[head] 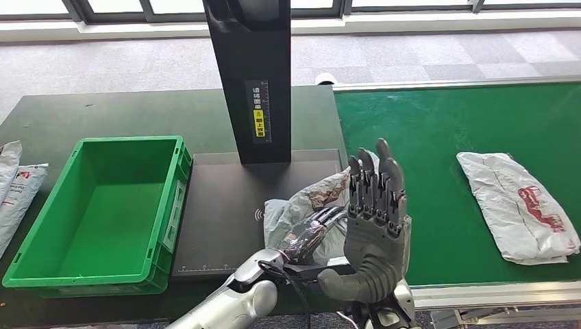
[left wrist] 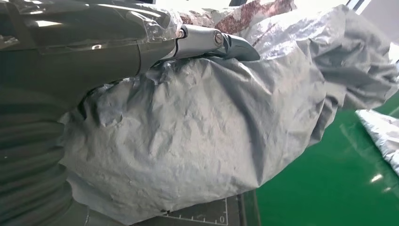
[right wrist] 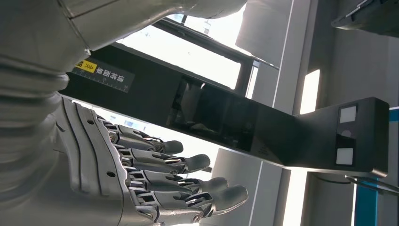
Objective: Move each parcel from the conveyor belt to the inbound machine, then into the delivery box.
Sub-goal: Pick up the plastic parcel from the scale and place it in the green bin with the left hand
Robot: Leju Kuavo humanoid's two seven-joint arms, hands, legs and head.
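Note:
A crumpled grey parcel (head: pixel 301 200) with red print lies at the right edge of the inbound machine's black platform (head: pixel 219 205), partly over the conveyor's edge. My left hand (head: pixel 312 233) rests open on it from the near side; in the left wrist view the thumb (left wrist: pixel 211 41) presses over the parcel (left wrist: pixel 211 132). My right hand (head: pixel 375 219) is raised upright just right of the parcel, fingers straight and holding nothing; the right wrist view shows its fingers (right wrist: pixel 164 174) extended. A second grey parcel (head: pixel 521 205) lies flat on the green conveyor belt (head: pixel 438 137).
The green delivery box (head: pixel 103 205) stands empty left of the platform. The machine's black column (head: pixel 250 75) rises behind the platform. Two more bagged parcels (head: pixel 17 185) lie at the table's far left edge.

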